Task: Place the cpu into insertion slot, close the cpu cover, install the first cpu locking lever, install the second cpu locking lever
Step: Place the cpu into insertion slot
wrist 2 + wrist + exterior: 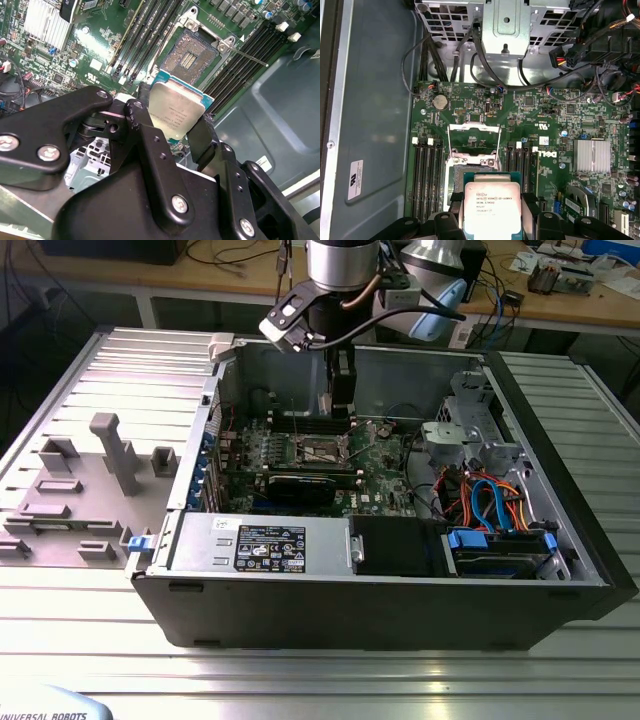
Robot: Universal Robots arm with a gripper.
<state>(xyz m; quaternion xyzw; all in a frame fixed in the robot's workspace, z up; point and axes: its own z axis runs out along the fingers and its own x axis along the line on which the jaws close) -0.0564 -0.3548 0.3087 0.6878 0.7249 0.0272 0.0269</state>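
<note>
Cpu [176, 102] pinched in the gripper [170, 125], hovering above the insertion slot [192, 54]

My gripper [172, 121] pinches the cpu [175, 106] by two of its edges, one black finger [142, 114] on each side. The cpu's shiny top faces the camera, with a thin blue-green rim around it. The cpu is not in the slot [190, 54]. The slot is open and I can see its brown pins. A thin lever [246, 55] sticks out from one corner. Long dark memory slots [134, 36] run on both sides of it on the green board [102, 46].
</note>
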